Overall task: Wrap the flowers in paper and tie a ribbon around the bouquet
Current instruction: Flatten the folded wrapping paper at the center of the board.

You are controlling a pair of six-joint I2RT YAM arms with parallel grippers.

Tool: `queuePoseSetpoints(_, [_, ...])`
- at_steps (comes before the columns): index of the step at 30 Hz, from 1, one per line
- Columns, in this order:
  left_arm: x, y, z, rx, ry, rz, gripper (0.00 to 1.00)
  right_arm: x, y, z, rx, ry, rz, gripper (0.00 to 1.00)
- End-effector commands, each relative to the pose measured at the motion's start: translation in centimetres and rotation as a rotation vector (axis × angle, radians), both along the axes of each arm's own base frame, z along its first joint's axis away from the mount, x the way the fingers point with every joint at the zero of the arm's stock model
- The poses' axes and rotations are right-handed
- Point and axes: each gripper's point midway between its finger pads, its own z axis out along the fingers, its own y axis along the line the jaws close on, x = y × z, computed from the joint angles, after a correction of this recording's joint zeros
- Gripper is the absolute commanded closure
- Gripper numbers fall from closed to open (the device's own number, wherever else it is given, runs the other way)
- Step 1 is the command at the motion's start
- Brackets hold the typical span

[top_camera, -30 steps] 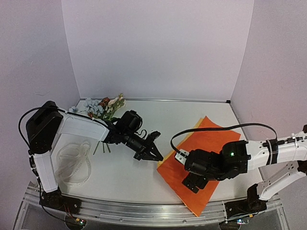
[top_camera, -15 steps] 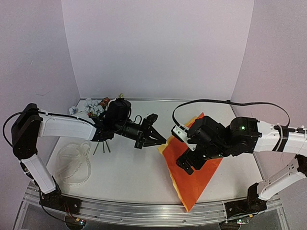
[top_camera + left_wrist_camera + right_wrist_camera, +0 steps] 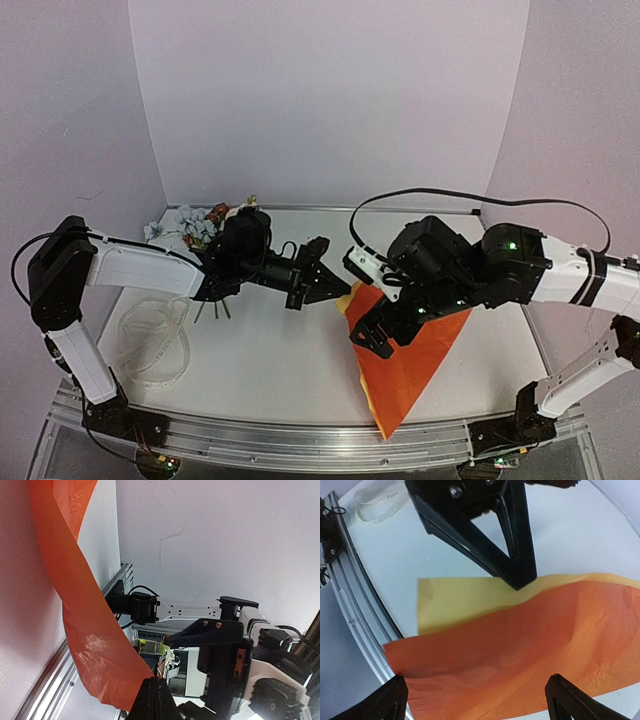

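Note:
The orange paper [image 3: 405, 365] is raised at its left corner and hangs in a steep slope down to the table's front edge. My left gripper [image 3: 340, 291] is shut on that corner. In the left wrist view the paper [image 3: 75, 605] runs down to the closed fingertips [image 3: 155, 687]. My right gripper [image 3: 368, 338] hovers open just over the paper [image 3: 530, 650], with nothing between its fingers [image 3: 395, 697]. Its pale yellow backing sheet [image 3: 452, 600] shows beneath. The flowers [image 3: 200, 224] lie at the back left, behind the left arm. The ribbon [image 3: 152, 342] lies coiled at the front left, also seen in the right wrist view [image 3: 377, 502].
The metal rail [image 3: 300, 440] runs along the table's front edge, right below the paper's low end. Pale walls close the table at the back and both sides. The two arms nearly meet at mid-table.
My left gripper has pulled the paper's left corner up and rightward, so the sheet went from flat to steeply tilted. The right arm swung up and left over the paper.

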Motion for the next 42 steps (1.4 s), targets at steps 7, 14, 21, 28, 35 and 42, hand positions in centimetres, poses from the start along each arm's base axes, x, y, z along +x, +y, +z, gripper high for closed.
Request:
queuePoseSetpoints(7, [0.0, -1.2, -0.2, -0.015, -0.026, -0.035, 1.00, 0.0, 0.2, 3.6, 0.024, 0.039, -0.061, 0.02])
queuePoseSetpoints(14, [-0.1, -1.2, -0.3, 0.001, -0.052, -0.046, 1.00, 0.4, 0.2, 2.7, -0.075, 0.061, -0.086, 0.02])
queuePoseSetpoints(21, [-0.4, -0.9, -0.6, 0.031, -0.090, -0.059, 1.00, 0.4, 0.8, 2.5, -0.119, 0.094, -0.082, 0.02])
queuePoseSetpoints(28, [-0.8, -0.8, -1.0, 0.044, -0.114, -0.079, 1.00, 0.3, 0.6, 1.9, -0.147, 0.114, -0.088, 0.02])
queuePoseSetpoints(35, [-2.6, -0.8, -0.5, 0.012, -0.153, -0.153, 1.00, -0.5, 0.6, 1.2, -0.120, 0.147, -0.037, 0.02])
queuePoseSetpoints(42, [-3.4, -0.9, 3.9, -0.125, -0.187, -0.175, 1.00, 0.1, -0.6, 1.5, -0.061, 0.128, -0.046, 0.02])
